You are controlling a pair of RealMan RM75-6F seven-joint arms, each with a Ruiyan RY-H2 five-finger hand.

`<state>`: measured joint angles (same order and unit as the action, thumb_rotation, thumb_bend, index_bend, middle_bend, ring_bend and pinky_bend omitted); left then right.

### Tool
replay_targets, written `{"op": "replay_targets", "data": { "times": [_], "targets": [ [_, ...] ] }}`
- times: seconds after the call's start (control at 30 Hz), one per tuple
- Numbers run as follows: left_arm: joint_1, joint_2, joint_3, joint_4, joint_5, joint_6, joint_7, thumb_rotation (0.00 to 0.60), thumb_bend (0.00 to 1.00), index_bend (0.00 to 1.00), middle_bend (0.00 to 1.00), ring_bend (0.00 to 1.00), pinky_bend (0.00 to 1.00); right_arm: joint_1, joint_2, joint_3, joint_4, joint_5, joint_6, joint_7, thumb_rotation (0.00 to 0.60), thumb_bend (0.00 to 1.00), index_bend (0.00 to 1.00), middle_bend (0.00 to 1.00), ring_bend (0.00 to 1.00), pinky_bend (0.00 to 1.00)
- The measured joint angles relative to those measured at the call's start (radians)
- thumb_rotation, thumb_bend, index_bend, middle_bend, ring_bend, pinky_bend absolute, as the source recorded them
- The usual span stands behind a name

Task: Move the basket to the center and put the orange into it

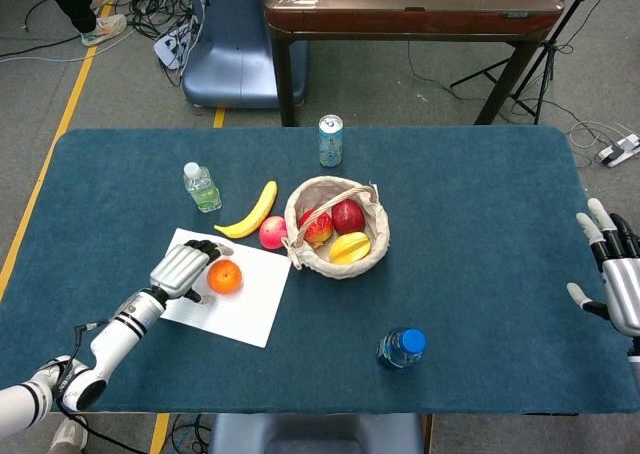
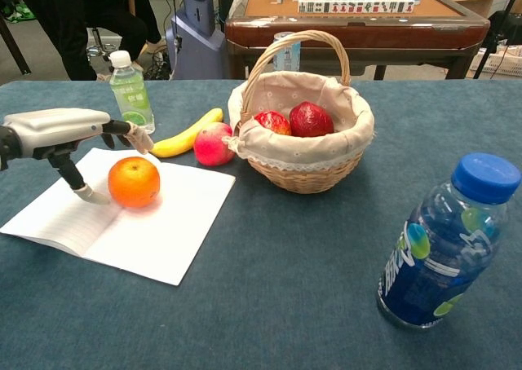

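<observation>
The orange (image 1: 225, 276) (image 2: 134, 182) lies on a sheet of white paper (image 1: 240, 309). My left hand (image 1: 184, 269) (image 2: 61, 134) is right beside it on the left, fingers spread around it, thumb low near the paper; I cannot tell whether it touches the fruit. The wicker basket (image 1: 372, 214) (image 2: 310, 174), cloth-lined with a hoop handle, stands near the table's middle and holds red and yellow fruit. My right hand (image 1: 618, 274) hangs open at the far right edge, holding nothing.
A banana (image 1: 252, 212) and a red apple (image 1: 272, 233) lie left of the basket. A small green-label bottle (image 1: 202, 186) stands at the back left, a can (image 1: 330, 140) behind the basket, and a blue-capped bottle (image 1: 401, 348) near the front edge.
</observation>
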<state>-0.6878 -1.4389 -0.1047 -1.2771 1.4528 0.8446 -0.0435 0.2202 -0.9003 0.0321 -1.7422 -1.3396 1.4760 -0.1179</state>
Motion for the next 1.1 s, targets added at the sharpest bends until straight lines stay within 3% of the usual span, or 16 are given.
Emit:
{"op": "replay_targets", "data": {
  "times": [0.13, 0.2, 0.3, 0.63, 0.93, 1.1],
  "targets": [
    [0.0, -0.03, 0.0, 0.026, -0.009, 0.02, 0.001, 0.6, 0.12, 0.38, 0.3, 0.37, 0.51, -0.012, 0.002, 0.01, 0.008, 0.0, -0.002, 0.013, 0.6, 0.21, 0.0, 0.0, 0.01, 0.23],
    [0.002, -0.051, -0.002, 0.047, -0.008, 0.044, -0.01, 0.6, 0.12, 0.42, 0.37, 0.46, 0.61, -0.016, 0.002, 0.013, 0.012, 0.0, -0.008, 0.018, 0.6, 0.21, 0.0, 0.0, 0.01, 0.23],
    [0.006, -0.083, -0.003, 0.082, -0.002, 0.079, -0.036, 0.6, 0.12, 0.48, 0.48, 0.55, 0.69, -0.023, 0.002, 0.016, 0.018, -0.001, -0.014, 0.023, 0.6, 0.21, 0.0, 0.0, 0.01, 0.23],
    [0.017, -0.083, -0.013, 0.084, 0.023, 0.177, -0.094, 0.6, 0.12, 0.5, 0.52, 0.57, 0.7, -0.041, -0.008, 0.03, 0.04, -0.002, -0.033, 0.053, 0.6, 0.21, 0.0, 0.0, 0.01, 0.23],
    [0.028, -0.022, -0.032, -0.063, 0.069, 0.289, -0.136, 0.6, 0.12, 0.5, 0.53, 0.56, 0.7, -0.05, -0.014, 0.042, 0.056, -0.005, -0.048, 0.067, 0.6, 0.21, 0.0, 0.0, 0.01, 0.23],
    [0.021, 0.0, -0.031, -0.168, 0.092, 0.295, -0.109, 0.6, 0.12, 0.5, 0.53, 0.56, 0.7, -0.055, -0.015, 0.048, 0.061, -0.009, -0.053, 0.074, 0.6, 0.21, 0.0, 0.0, 0.02, 0.23]
  ]
}}
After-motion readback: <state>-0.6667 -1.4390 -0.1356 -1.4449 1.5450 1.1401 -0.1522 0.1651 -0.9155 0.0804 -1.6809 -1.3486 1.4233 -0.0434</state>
